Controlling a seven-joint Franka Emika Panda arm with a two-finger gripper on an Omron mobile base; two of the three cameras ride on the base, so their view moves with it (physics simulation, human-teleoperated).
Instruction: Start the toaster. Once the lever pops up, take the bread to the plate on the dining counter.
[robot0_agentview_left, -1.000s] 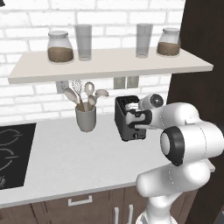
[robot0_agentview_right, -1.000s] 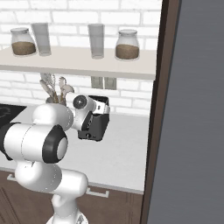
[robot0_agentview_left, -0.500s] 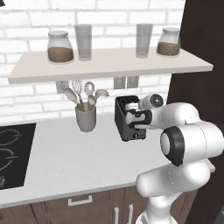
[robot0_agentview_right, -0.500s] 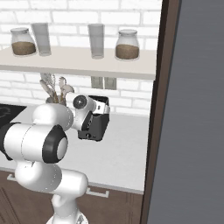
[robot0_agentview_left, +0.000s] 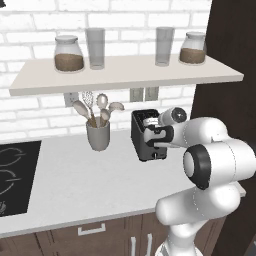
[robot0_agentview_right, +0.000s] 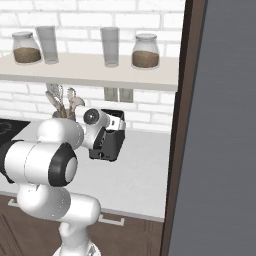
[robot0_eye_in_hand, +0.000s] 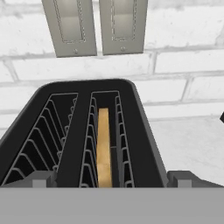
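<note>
- White brick backs a speckled grey worktop (robot0_agentview_left: 90, 175) that carries the whole scene, with a shelf (robot0_agentview_left: 125, 75) of jars and glasses above it.
- Standing wide apart and holding nothing, the jaws of the gripper (robot0_agentview_left: 152, 137) sit over the near end of the toaster's top; in the hand view the two tips (robot0_eye_in_hand: 40, 179) show at either side of the toaster's near edge.
- Inside the right slot, the bread (robot0_eye_in_hand: 103, 146) stands on edge, sunk well below the top; the left slot holds nothing.
- I cannot make out the lever under the hand, so whether a finger is lined up over it is uncertain.
- Risk, as I judge it: with the jaws this wide, a downward push may pass either side of the small tab and slide along the dark face, leaving the toaster unstarted.
- A forward shove rather than a downward one could skid the toaster toward the wall outlets (robot0_eye_in_hand: 94, 26), which sit just beyond it.
- Left of the toaster, a grey utensil cup (robot0_agentview_left: 98, 134) stands near but apart; a wide swing of the arm might knock it over.
- Reaching into the slot before the bread rises could jam a finger against the wire guides.
</note>
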